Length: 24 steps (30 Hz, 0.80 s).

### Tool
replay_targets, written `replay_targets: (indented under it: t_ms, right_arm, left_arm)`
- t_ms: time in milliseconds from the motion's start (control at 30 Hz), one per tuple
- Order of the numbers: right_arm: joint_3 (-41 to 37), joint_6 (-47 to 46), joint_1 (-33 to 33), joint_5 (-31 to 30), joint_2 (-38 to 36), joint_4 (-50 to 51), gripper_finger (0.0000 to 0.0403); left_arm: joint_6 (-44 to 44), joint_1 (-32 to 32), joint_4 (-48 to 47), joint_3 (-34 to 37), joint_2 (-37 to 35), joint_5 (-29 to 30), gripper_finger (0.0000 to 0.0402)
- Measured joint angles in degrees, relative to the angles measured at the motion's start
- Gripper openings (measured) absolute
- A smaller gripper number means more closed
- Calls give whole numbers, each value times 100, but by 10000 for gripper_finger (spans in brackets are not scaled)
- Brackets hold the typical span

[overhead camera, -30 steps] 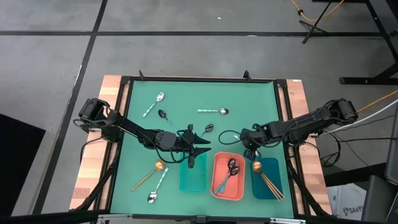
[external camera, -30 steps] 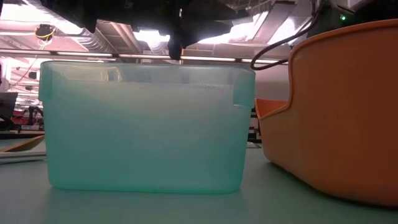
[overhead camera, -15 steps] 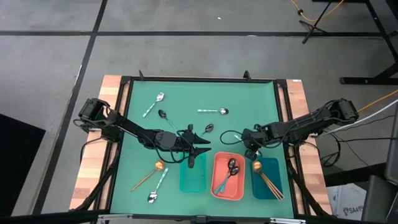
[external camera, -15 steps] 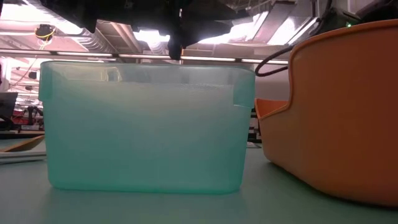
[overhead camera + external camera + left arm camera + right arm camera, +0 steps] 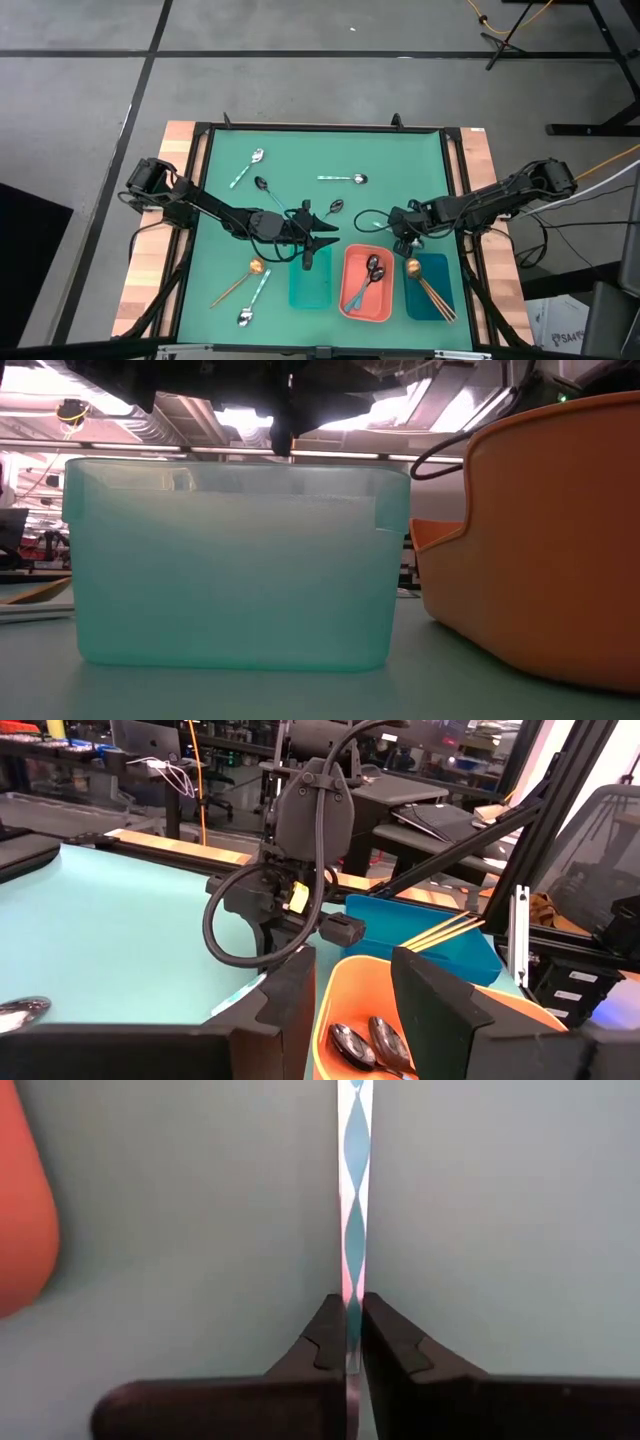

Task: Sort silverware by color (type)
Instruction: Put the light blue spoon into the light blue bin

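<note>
My right gripper [image 5: 347, 1305] stands beside the far end of the coral tray [image 5: 345, 290], pointing steeply down, shut on a slim handle patterned in teal. That spoon's bowl shows in the high view. My left gripper [image 5: 350, 990] hovers level above the far end of the teal tray [image 5: 312, 290], open with nothing between its fingers. Several spoons lie loose on the green mat: two silver [image 5: 248, 165] [image 5: 345, 179], two dark [image 5: 262, 185] [image 5: 335, 207], a gold one [image 5: 240, 280] and a silver one [image 5: 252, 300] at the near left. My right gripper pinches the thin teal-patterned handle [image 5: 353, 1270] between its two fingertips. The fingers come from above, slanting steeply down, and lie along the handle. Beyond them the handle runs straight on, low over the green mat.
Dark spoons [image 5: 372, 268] lie in the coral tray. The dark blue tray [image 5: 440, 275] at its right holds gold spoons [image 5: 425, 285]. The three trays stand side by side at the near edge. In the low view the teal tray [image 5: 235, 560] fills the foreground.
</note>
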<state>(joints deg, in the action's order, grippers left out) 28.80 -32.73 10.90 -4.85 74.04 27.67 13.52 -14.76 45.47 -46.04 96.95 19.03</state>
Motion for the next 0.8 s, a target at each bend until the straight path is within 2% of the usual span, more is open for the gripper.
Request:
replay_targets:
  t_ms: [800]
  right_arm:
    - [4, 473, -4, -115, 4, -69, 1]
  left_arm:
    - [0, 0, 0, 0, 0, 0, 127]
